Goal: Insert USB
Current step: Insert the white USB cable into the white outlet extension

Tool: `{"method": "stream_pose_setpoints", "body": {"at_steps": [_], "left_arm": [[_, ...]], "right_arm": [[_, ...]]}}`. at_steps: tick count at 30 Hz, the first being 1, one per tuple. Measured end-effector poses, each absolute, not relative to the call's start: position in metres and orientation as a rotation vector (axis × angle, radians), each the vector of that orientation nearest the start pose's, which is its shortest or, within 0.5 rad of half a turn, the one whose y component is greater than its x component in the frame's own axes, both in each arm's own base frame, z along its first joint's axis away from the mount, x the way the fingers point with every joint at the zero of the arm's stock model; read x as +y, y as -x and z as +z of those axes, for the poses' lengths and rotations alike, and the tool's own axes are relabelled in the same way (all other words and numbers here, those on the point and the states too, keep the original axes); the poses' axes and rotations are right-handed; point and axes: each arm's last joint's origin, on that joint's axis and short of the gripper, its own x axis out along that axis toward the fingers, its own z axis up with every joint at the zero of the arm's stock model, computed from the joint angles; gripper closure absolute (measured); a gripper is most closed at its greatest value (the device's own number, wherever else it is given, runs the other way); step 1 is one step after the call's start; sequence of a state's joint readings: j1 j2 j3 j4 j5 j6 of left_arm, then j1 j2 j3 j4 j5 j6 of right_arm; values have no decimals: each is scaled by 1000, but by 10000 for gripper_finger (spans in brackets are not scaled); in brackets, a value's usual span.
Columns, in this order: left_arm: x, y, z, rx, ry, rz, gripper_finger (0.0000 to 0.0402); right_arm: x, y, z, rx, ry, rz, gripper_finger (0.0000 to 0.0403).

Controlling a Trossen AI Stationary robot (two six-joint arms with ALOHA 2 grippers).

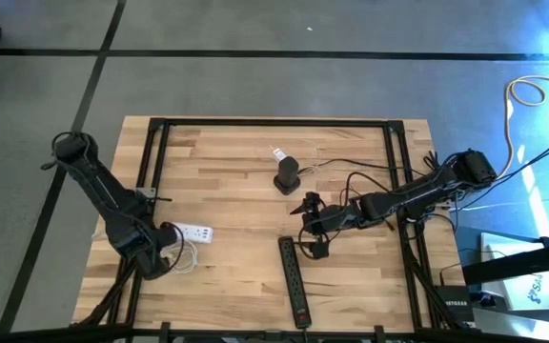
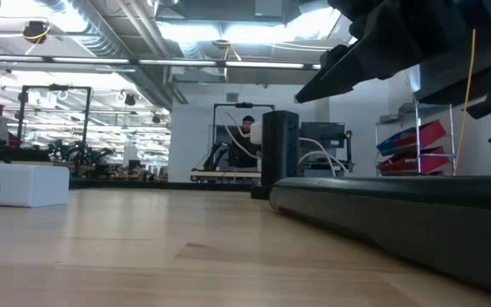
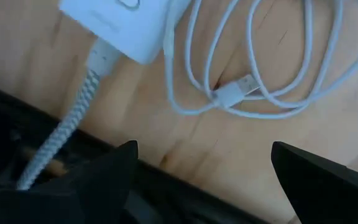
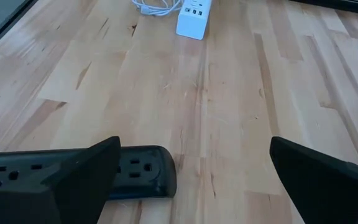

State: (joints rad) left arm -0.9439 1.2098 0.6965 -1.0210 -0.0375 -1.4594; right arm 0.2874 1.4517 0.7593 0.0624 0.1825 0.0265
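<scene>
A white USB charging hub (image 1: 194,232) lies flat on the table's left part, with a white coiled cable (image 1: 185,252) beside it. In the left wrist view the hub's corner (image 3: 118,23) lies outside the coil and the cable's USB plug (image 3: 236,92) lies on the wood among its loops. My left gripper (image 1: 165,257) hovers open just near of the hub, over the cable. My right gripper (image 1: 308,227) hangs open over the table's middle, above the far end of a black power strip (image 1: 294,280).
A black upright adapter (image 1: 287,174) with a white cable stands at the table's far middle. The black power strip (image 4: 73,174) lies along the near middle. A braided grey cord (image 3: 73,124) leaves the hub toward the table's left edge. Bare wood lies between hub and strip.
</scene>
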Motion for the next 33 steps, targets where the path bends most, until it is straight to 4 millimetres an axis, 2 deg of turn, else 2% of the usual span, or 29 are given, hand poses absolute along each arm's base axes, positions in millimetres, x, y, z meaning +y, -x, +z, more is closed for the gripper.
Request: {"method": "stream_pose_setpoints", "body": {"at_steps": [6,9,16,26,29,33], "left_arm": [[-143,-109,185,1319,414,364,50],[-139,-106,183,1327,387,399,50],[-132,-97,168,1400,446,479,50],[-129,-98,164,1329,441,491,51],[-127,-96,163,1345,423,515,73],[-126,-95,163,1351,408,522,132]], "right_arm": [[78,-283,199,613,121,84,8],[78,-283,199,613,121,83,8],[78,-283,199,613,118,81,8],[77,-283,199,609,132,48,8],[76,-283,199,607,139,38,8],[76,-283,199,607,141,36,8]]}}
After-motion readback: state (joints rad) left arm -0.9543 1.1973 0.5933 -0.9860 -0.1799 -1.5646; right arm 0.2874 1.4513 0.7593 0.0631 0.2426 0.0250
